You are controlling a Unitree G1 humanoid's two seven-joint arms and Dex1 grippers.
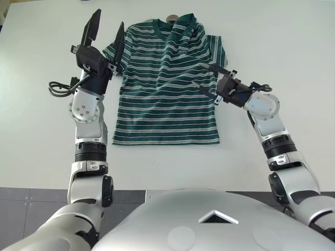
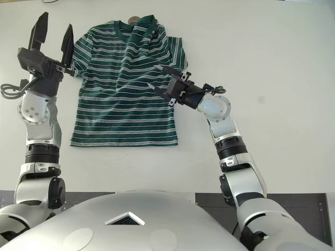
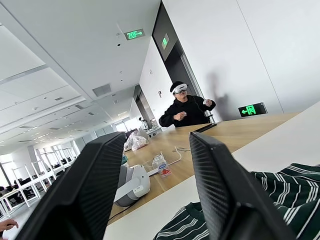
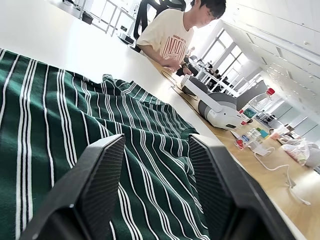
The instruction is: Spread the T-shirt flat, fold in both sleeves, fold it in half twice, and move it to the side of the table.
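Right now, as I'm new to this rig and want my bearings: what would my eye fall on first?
A green, white-striped T-shirt lies spread in the middle of the white table. The left pincer is open and points forward, tilted slightly up, beside the shirt's left sleeve; the right pincer, also open, hovers low over its right side.

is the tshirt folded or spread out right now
Spread out, not folded: the T-shirt lies open on the table, both sleeves out, collar area rumpled.
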